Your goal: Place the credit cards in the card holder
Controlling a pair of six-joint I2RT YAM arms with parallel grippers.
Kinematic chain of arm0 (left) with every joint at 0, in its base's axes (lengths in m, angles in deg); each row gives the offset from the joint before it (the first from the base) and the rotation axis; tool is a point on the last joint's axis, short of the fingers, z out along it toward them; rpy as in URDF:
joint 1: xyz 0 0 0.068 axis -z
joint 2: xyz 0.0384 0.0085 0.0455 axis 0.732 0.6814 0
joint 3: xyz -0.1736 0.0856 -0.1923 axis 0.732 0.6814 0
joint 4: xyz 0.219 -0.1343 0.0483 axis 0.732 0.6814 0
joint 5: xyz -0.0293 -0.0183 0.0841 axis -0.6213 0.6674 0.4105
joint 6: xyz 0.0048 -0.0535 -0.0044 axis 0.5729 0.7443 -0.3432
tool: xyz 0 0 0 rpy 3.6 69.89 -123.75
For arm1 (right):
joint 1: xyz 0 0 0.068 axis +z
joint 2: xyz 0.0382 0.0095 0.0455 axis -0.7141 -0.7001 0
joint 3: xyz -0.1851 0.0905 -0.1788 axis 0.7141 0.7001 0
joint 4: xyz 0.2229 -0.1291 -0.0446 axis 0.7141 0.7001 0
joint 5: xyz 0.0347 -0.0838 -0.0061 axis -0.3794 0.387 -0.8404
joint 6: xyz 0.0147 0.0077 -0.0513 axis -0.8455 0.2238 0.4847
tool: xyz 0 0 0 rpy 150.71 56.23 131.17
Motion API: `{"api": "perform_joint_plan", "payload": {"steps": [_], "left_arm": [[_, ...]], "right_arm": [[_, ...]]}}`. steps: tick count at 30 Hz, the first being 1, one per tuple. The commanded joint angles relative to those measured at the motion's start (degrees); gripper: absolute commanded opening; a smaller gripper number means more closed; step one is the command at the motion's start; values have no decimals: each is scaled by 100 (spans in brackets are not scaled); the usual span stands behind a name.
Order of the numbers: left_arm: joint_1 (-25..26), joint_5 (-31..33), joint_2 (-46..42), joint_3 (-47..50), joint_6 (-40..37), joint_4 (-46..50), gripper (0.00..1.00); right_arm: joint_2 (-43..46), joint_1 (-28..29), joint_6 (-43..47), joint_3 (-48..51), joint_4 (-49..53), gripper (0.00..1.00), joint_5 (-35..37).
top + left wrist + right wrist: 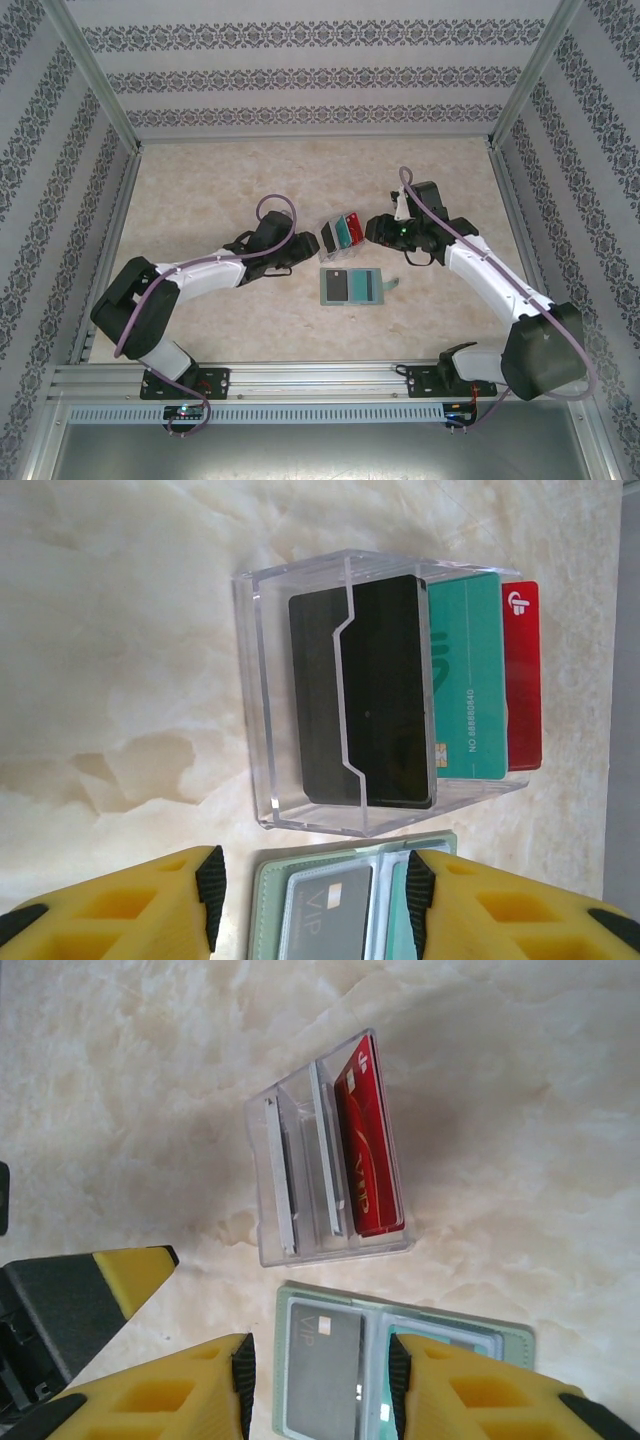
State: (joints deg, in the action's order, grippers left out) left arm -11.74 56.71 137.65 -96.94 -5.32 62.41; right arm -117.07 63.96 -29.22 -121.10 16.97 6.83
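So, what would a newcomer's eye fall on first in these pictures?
First the clear box in the middle of the table, with a black card, a teal card and a red card standing in it. Just before it, toward the arms, lies the open holder with a grey card in one pocket. The left gripper and the right gripper, yellow-fingered and open, flank the box.

The box (265, 700) stands mid-surface (220, 180), with the left hand (308, 246) just to its left and the right hand (372, 230) just to its right. Three cards (470, 680) stand side by side in the box. The holder (512, 1345) lies flat on the surface just near of the box, apart from it, with a card (325, 1365) in each half.
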Motion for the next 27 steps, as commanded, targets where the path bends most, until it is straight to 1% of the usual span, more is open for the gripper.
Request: {"api": "perform_joint_plan", "payload": {"steps": [1, 5, 8, 15, 20, 24, 27], "left_arm": [[-126, -215, 185, -205, 77, -127, 54], [-203, -249, 306, -302, 160, -184, 54], [-283, -354, 467, -480, 170, -114, 56], [-401, -561, 927, -932, 145, -54, 55], [-420, -741, 1343, -1290, 179, 53, 48], [-415, -654, 1528, -1416, 248, 186, 41], [-413, -607, 1613, -1465, 243, 237, 40]], "right_arm": [[-142, -98, 190, -261, 306, 41, 272], [-428, -156, 329, -509, 500, 39, 298], [-688, -160, 505, -764, 723, 38, 518], [-1354, -36, 714, -1331, 934, 37, 624], [-1710, 60, 802, -1636, 1016, 37, 580], [-1963, 162, 935, -1873, 1145, 37, 693], [-2163, 284, 1070, -2080, 1318, 37, 907]]}}
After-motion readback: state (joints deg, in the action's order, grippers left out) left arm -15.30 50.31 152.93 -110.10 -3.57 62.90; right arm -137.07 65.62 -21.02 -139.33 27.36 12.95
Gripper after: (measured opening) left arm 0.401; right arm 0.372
